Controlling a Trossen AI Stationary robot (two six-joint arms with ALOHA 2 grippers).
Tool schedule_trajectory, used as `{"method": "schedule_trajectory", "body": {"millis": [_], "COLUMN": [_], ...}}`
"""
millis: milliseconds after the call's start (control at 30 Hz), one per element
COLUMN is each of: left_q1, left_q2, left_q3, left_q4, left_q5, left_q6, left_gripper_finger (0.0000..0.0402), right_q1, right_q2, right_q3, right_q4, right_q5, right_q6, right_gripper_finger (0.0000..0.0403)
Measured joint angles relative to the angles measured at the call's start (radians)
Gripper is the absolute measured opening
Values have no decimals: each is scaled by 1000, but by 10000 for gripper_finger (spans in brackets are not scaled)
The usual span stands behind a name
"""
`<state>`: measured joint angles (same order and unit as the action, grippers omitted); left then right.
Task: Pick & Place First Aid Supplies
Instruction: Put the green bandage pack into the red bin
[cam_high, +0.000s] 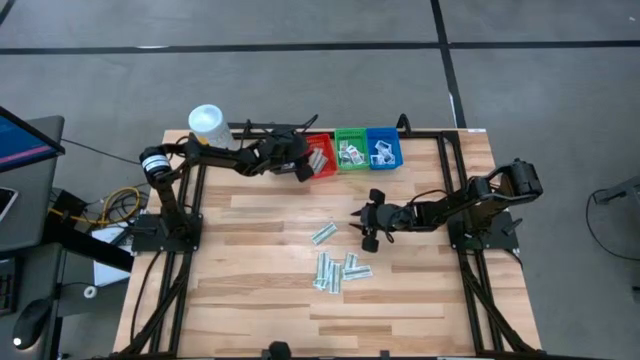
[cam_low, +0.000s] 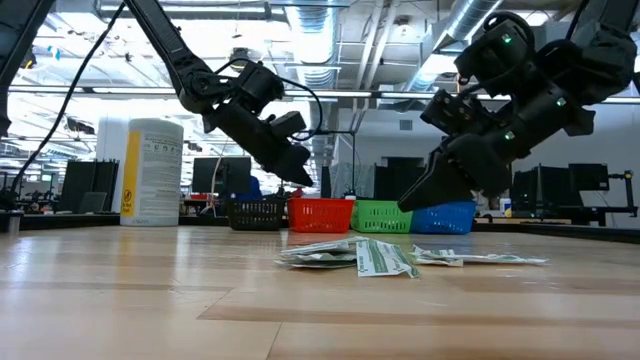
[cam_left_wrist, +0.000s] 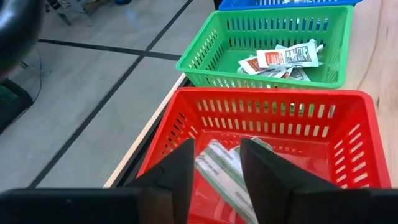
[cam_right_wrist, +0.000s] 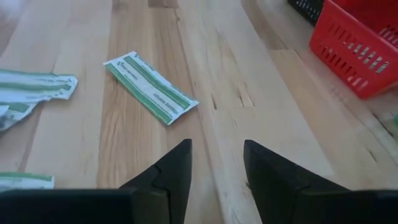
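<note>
Sorting partly done. Red bin (cam_left_wrist: 348, 134) already holds pale-green strips (cam_left_wrist: 217, 168); green bin (cam_left_wrist: 205, 59) holds white packets (cam_left_wrist: 283, 57) with red print; blue bin (cam_high: 384, 148) holds more white packets. Left gripper (cam_left_wrist: 214, 168) hangs over the red bin at the far edge of the table (cam_high: 250, 310), fingers parted with a gap between them and nothing gripped (a strip lies in the bin right below, so this reads as a release or just after). Right gripper (cam_high: 366, 225) hovers right of table centre, fingers spread, empty. Left to do: one lone green strip (cam_high: 324, 234) just left of the right gripper, plus a loose cluster of strips (cam_high: 338, 272) nearer the front edge. The cluster overlaps, so picking singles may drag neighbours. Around: white canister (cam_high: 208, 124) at the far left corner and a black bin (cam_low: 256, 213) beside the red one, both out of the path. Nothing blocks the lone strip.
</note>
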<state>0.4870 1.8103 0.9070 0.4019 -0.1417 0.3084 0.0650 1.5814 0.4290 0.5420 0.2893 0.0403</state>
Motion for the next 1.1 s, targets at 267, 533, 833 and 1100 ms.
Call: {"method": "schedule_trajectory", "body": {"millis": [267, 533, 833, 1100], "left_q1": [-70, -193, -297, -311], "left_q2": [-26, -122, -170, -170], "left_q3": [-2, -73, -245, -292], "left_q4": [-32, -134, -126, -30], "left_q5": [4, 190, 379, 378], "left_q6": [-3, -24, -2, -15], "left_gripper_finger": [154, 150, 152, 148], "right_q1": [2, 48, 110, 254], "right_q2": [0, 0, 0, 0], "right_q3": [0, 0, 1, 40], "right_q4": [52, 74, 65, -29], "right_q5": [-11, -154, -158, -160], "right_q6": [113, 92, 65, 34], "right_gripper_finger": [143, 137, 135, 118]}}
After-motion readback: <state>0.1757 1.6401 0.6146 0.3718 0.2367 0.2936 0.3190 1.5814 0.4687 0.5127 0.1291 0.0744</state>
